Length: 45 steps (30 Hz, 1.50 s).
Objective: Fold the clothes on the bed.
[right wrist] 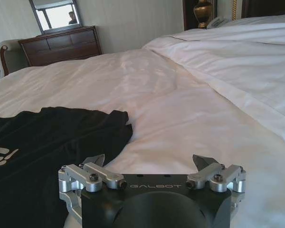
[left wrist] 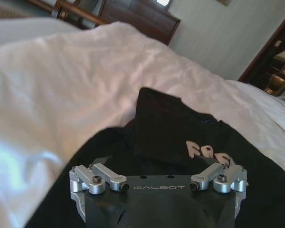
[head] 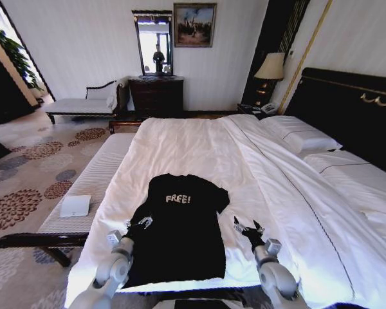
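The clothes are one black T-shirt [head: 180, 228] with white "FREE!" lettering, lying flat near the foot of the white bed [head: 199, 145], collar toward the far side. Its left sleeve looks tucked inward and its right sleeve [head: 221, 197] lies spread out. My left gripper [head: 139, 223] hovers open over the shirt's left edge; from the left wrist, the left gripper [left wrist: 157, 161] has black cloth [left wrist: 171, 133] just beyond it. My right gripper [head: 248, 226] is open above bare sheet, just right of the shirt. From the right wrist, the right gripper [right wrist: 148, 161] has the shirt [right wrist: 47, 142] off to one side.
A pale striped bench [head: 93, 177] with a white item [head: 75, 205] on it runs along the bed's left side. White pillows [head: 302, 138] and the dark headboard [head: 354, 106] are at the right. A dark dresser [head: 156, 96] and a lamp [head: 271, 67] stand by the far wall.
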Motion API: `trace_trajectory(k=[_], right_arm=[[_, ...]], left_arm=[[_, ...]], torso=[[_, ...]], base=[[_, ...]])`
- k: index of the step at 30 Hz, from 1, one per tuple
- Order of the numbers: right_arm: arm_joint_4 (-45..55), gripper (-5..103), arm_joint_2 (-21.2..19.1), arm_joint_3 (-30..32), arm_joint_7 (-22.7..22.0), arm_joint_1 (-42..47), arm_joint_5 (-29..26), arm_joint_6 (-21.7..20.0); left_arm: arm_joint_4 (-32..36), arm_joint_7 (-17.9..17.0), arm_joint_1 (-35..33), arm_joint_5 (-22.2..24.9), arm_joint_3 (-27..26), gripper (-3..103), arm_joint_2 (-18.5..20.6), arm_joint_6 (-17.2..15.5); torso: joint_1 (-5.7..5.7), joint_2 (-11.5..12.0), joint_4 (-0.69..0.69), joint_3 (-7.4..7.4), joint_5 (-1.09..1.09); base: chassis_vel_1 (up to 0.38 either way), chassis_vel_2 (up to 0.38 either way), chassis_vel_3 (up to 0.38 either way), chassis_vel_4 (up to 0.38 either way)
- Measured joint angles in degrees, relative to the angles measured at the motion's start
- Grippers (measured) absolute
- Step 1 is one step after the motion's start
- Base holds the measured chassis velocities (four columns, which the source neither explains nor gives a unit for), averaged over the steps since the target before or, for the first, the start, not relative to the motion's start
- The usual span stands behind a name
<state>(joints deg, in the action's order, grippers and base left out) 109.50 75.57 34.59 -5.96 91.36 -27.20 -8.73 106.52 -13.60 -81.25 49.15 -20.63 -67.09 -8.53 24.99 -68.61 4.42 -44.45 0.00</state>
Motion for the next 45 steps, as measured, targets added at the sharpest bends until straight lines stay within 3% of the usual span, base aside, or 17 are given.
trace_trajectory(k=[11,21,33,35,38,45], right_arm=[[1.9,100,0.1,1.0,0.0,1.1,-0.6,-0.8],[2.0,100,-0.3,2.6,0.0,1.7,-1.0,-1.0],[2.1,100,-0.5,3.0,0.0,1.3,-1.4,-1.7],[2.2,100,-0.5,3.0,0.0,1.3,-1.5,-1.7],[2.7,100,-0.4,2.9,0.1,1.6,-1.9,-1.8],[4.0,100,-0.3,3.1,0.3,2.0,-2.4,-2.2]], left_arm=[[-4.3,0.6,6.3,3.9,5.2,92,-2.1,-0.5],[-8.5,2.6,9.4,6.8,5.5,86,-4.9,-0.5],[-13.5,3.5,12.7,6.1,5.1,81,-5.2,0.0],[-13.5,3.6,12.3,5.3,5.0,85,-5.2,0.3],[-14.0,4.4,11.7,2.2,4.6,74,-5.5,1.5],[-16.0,4.9,13.0,1.0,4.4,67,-5.9,2.2]], torso=[[0.0,0.0,0.0,0.0,0.0],[0.0,0.0,0.0,0.0,0.0],[0.0,0.0,0.01,0.0,0.0],[0.0,0.0,0.0,0.0,0.0],[0.0,0.0,-0.01,0.0,0.0],[0.0,0.0,0.0,0.0,0.0]], base=[[0.0,0.0,0.0,0.0],[0.0,0.0,0.0,0.0],[0.0,0.0,0.0,0.0],[0.0,0.0,0.0,0.0],[0.0,0.0,0.0,0.0],[0.0,0.0,0.0,0.0]])
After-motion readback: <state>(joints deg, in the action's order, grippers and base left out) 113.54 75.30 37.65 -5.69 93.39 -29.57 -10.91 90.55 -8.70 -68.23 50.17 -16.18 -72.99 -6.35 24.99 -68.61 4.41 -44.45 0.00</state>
